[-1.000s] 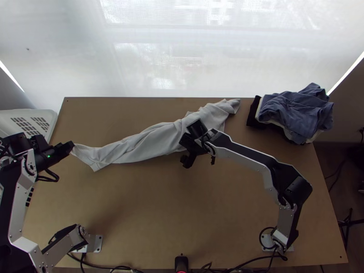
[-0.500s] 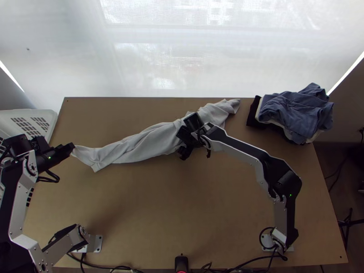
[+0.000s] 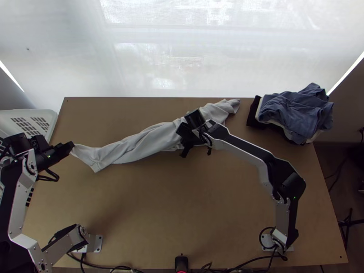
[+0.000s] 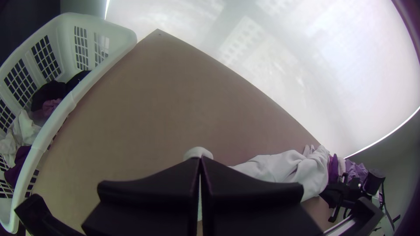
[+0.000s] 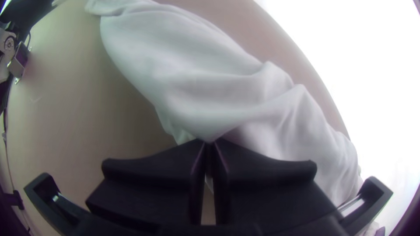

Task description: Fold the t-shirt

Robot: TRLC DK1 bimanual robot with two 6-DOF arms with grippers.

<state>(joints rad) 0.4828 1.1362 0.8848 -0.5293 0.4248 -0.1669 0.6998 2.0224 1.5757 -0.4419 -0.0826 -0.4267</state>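
Note:
The white t-shirt (image 3: pixel 136 145) lies bunched in a long diagonal strip over the table's far half. At its left end my left gripper (image 3: pixel 72 145) is closed on a corner of the cloth; in the left wrist view the fingertips of my left gripper (image 4: pixel 200 161) meet, with white fabric (image 4: pixel 198 153) at them. Over the strip's middle stands my right gripper (image 3: pixel 184 148). From the right wrist, my right gripper (image 5: pixel 210 142) has its tips together on a fold near the edge of the shirt (image 5: pixel 183 87).
A pile of folded clothes, blue on top (image 3: pixel 295 111), lies at the table's far right corner. At the left edge stands a white laundry basket (image 3: pixel 50 119) holding clothes (image 4: pixel 52 94). Bare table (image 3: pixel 150 209) lies nearer the arms' bases.
My right gripper first shifted slightly left and nearer the cloth, then a little back up and right; a bit of the shirt's near edge beside it has moved. The left gripper has barely moved.

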